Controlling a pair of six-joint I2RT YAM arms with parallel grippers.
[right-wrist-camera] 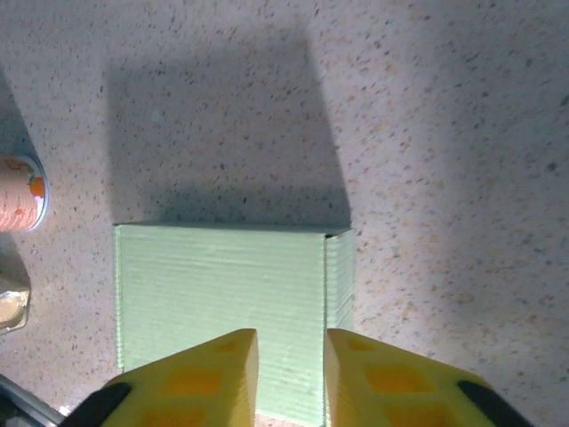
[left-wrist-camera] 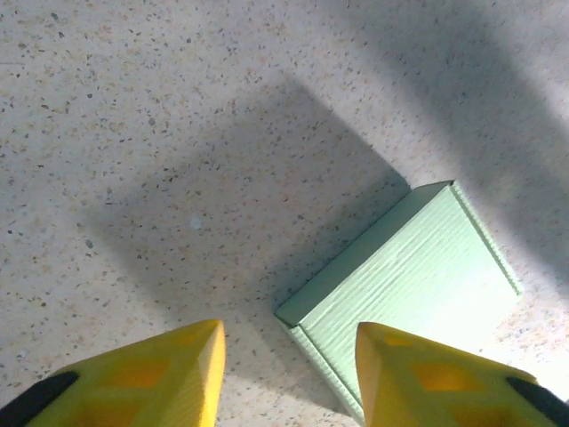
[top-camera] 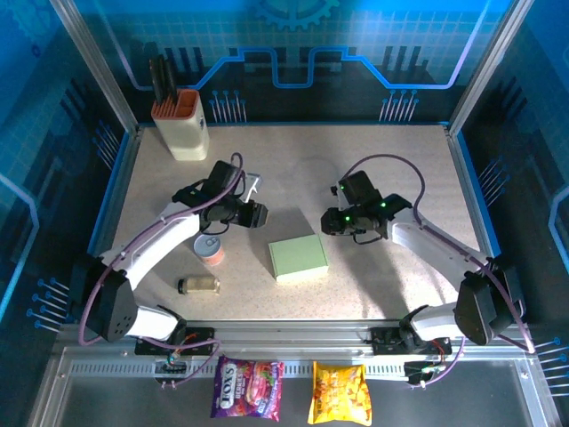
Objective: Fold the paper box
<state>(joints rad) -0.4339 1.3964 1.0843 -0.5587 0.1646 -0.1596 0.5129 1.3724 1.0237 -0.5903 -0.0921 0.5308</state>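
Between my two grippers: the paper box (top-camera: 298, 258) lies flat on the table (top-camera: 391, 169), lid shut, and looks like a closed rectangle. It is near both hands and held by neither.
Step in hand: I judge the folding all but done, so this is the let-go and the check.
Doing it well: I should lift each hand straight up rather than sideways, so no fingertip drags a wall or springs the lid. I should also look along the side seam under my right hand before leaving.
Left gripper (top-camera: 257, 214): my fingers are spread moderately with nothing between them. One fingertip hangs over the box's near corner, the other over bare table.
Right gripper (top-camera: 329, 222): my fingers are parted by a narrow gap and pinch nothing. The box top lies just beyond and beneath the tips.
Contact: I cannot tell from the wrist views; from above both hands look clear of the box.
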